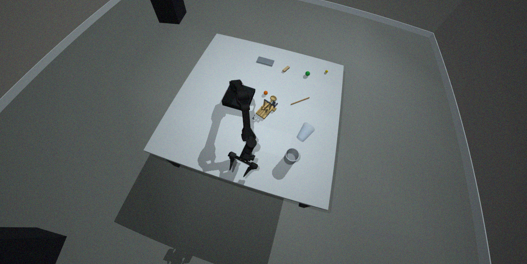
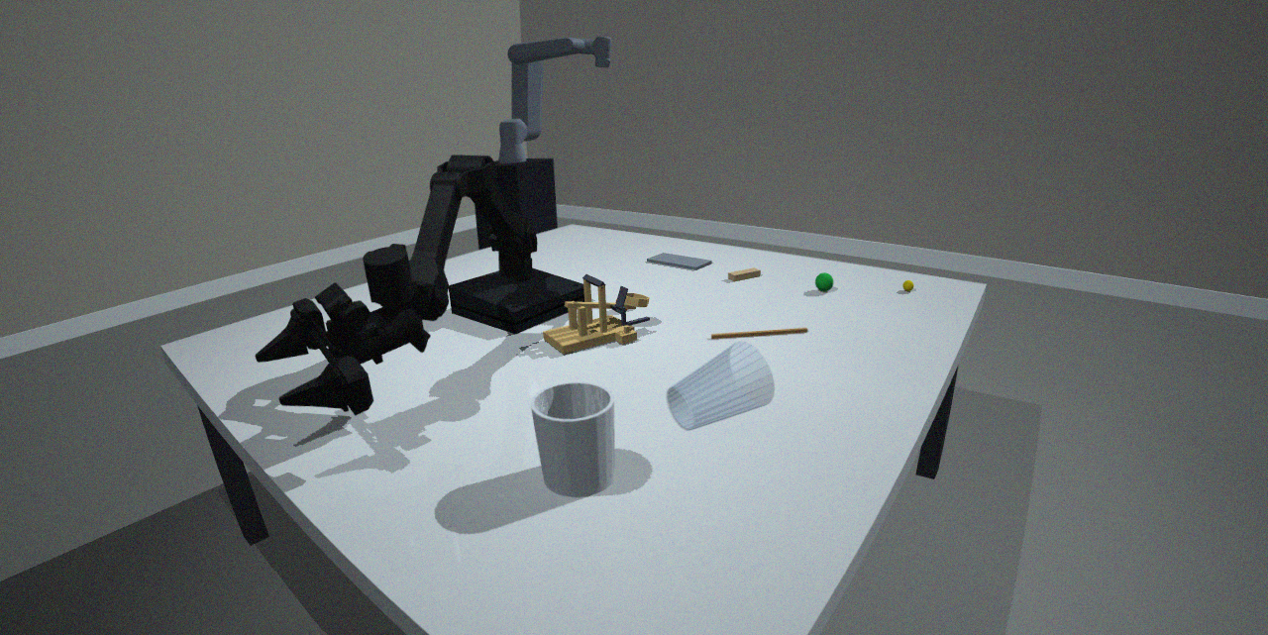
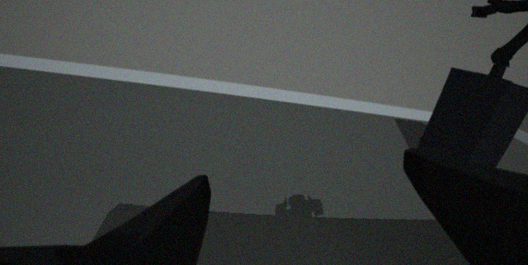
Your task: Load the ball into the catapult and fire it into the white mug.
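My gripper point(image 1: 239, 171) point(image 2: 272, 379) point(image 3: 306, 172) is open and empty. It hangs low over the table's front left edge and points off the table, far from the task's objects. The small orange ball point(image 1: 265, 92) lies on the table beside the arm's base, just behind the wooden catapult point(image 1: 266, 107) point(image 2: 598, 320). The ball is hidden in the exterior view. The white mug point(image 1: 292, 155) point(image 2: 574, 436) stands upright near the front of the table, right of my gripper. The wrist view shows the two dark fingers, floor, wall and another arm on a dark stand.
A ribbed white cup point(image 1: 305, 132) point(image 2: 719, 385) lies on its side between mug and catapult. A thin wooden stick point(image 1: 299, 101) point(image 2: 759, 333), a green ball point(image 1: 307, 73) point(image 2: 823, 280), a yellow ball point(image 1: 326, 71) point(image 2: 906, 285), a wood block point(image 1: 285, 68) point(image 2: 743, 273) and a grey plate point(image 1: 265, 61) point(image 2: 679, 261) lie farther back.
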Available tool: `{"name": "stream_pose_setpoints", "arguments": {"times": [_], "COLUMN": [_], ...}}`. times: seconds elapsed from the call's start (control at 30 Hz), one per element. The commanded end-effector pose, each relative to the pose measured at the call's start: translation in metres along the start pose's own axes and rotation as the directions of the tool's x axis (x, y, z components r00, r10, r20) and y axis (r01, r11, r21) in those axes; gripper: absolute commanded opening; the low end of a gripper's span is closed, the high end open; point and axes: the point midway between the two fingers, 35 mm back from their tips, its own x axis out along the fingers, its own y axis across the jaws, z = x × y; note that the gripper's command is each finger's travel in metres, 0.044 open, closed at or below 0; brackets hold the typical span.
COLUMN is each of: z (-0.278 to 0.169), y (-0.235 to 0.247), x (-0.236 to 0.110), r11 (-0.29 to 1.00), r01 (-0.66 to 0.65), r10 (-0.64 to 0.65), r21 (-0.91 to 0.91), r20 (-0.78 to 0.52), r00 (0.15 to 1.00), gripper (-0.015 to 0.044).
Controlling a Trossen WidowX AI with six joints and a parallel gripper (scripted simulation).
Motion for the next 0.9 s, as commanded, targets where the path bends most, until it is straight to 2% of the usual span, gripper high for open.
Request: {"name": "stream_pose_setpoints", "arguments": {"times": [0.0, 0.2, 0.43, 0.63, 0.87], "z": [-0.003, 0.005, 0.008, 0.007, 0.003], "y": [0.02, 0.052, 0.08, 0.093, 0.094], "x": [-0.018, -0.059, -0.118, -0.177, -0.25], "r11": [0.996, 0.97, 0.921, 0.878, 0.848], "r01": [-0.08, -0.201, -0.285, -0.3, -0.251], "r10": [0.082, 0.224, 0.363, 0.452, 0.51], "r21": [0.038, 0.139, 0.266, 0.372, 0.467], "r20": [-0.066, -0.176, -0.317, -0.442, -0.586], "r00": [0.994, 0.959, 0.876, 0.775, 0.63], "gripper": [0.044, 0.044, 0.044, 0.044, 0.044]}}
